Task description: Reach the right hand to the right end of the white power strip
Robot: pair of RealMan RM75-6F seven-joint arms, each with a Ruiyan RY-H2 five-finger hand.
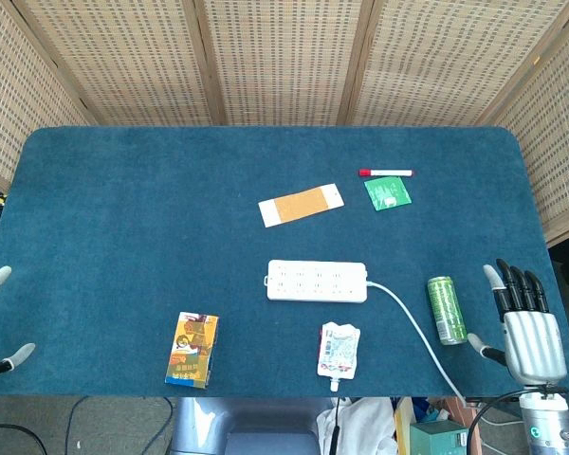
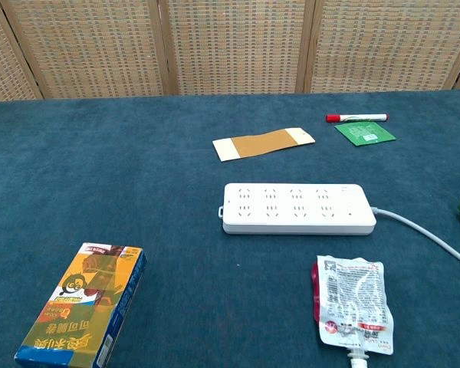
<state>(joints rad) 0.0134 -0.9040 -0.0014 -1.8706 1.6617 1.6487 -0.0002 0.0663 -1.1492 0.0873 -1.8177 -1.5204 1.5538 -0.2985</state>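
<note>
The white power strip (image 1: 317,282) lies flat mid-frame on the table (image 1: 123,209). My right hand (image 1: 529,327) waits lower right, empty, fingers apart. The strip looks rigid, light, smooth; its cabled right end suits grasping.

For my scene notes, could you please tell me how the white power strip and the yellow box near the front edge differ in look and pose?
The white power strip is plain white with rows of sockets; the yellow box is printed in bright colours with a cartoon figure. The power strip lies crosswise on the table, while the box points roughly front to back. The power strip trails a white cable from its right end; the box has nothing attached. Both lie flat on the blue table, untouched.
</note>
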